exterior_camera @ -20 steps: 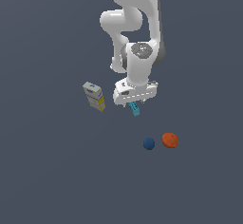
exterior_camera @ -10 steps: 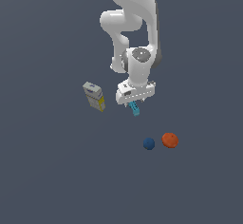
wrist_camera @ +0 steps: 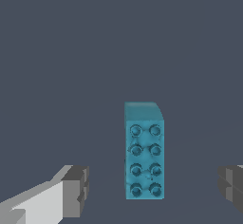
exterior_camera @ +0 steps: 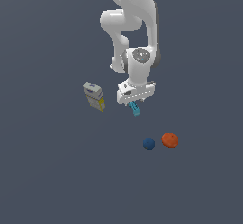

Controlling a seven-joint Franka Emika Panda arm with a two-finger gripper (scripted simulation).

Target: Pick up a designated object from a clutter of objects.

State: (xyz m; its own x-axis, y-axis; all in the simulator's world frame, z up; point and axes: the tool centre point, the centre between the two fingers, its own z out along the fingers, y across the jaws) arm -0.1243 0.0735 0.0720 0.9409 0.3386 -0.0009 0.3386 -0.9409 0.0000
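Surface: plain dark grey-blue counter (exterior_camera: 57,171), uniform, no walls or edges visible.
Brick: teal studded toy brick (wrist_camera: 144,156) lying flat on counter, studs up in two rows of four; seen in exterior view (exterior_camera: 135,108) directly under the hand.
Long axis: in exterior view, running from under the hand down toward the exterior view's right.
Fingers: gripper (wrist_camera: 152,190) spread wide, one finger (wrist_camera: 76,192) on each side of brick, both clear of it.
Clutter: grey-white-yellow carton (exterior_camera: 94,96) toward exterior view's left; dark blue ball (exterior_camera: 149,144) just beside orange ball (exterior_camera: 170,140), well apart from brick.
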